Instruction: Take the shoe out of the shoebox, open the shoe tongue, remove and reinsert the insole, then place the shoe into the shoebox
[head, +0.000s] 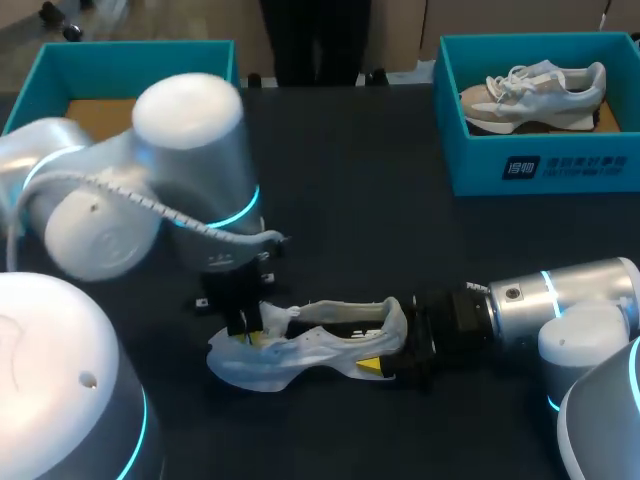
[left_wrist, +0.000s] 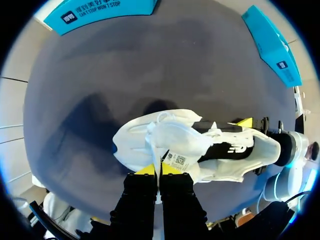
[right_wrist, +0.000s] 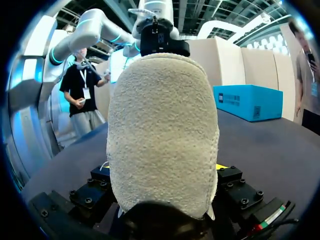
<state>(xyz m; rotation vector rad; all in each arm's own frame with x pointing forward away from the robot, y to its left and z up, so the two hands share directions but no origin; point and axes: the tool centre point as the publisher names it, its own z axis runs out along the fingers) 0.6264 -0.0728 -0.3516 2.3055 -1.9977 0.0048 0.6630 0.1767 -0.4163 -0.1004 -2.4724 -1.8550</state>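
In the head view a white shoe (head: 300, 350) is seen on the dark table (head: 350, 200), near the front edge and outside both boxes. It is held at two places. The left gripper (head: 247, 325), pointed down from above, is closed on the tongue (head: 275, 318). The right gripper (head: 388, 352), set level from the right side, is clamped across the heel (head: 396, 322). At the far right corner a teal shoebox (head: 540, 170) is placed, with a second shoe (head: 535, 95) laid inside it. Another teal box (head: 130, 55) is set at the far left corner, partly hidden by the left arm (head: 190, 170). In the left wrist view the left gripper's yellow tips are seen pressed almost together on a thin edge of the lifted tongue (left_wrist: 182, 142). The shoe's dark inside (left_wrist: 230, 150) is exposed toward the heel, where one yellow fingertip (left_wrist: 245, 122) of the right gripper is laid against the side. In the right wrist view the fuzzy pale heel (right_wrist: 162, 135) is seen filling the space between the right gripper's fingers and is held from both sides. The left gripper (right_wrist: 160, 37) is seen over the shoe's far end, and a teal box (right_wrist: 247, 100) is seen well apart on the table.
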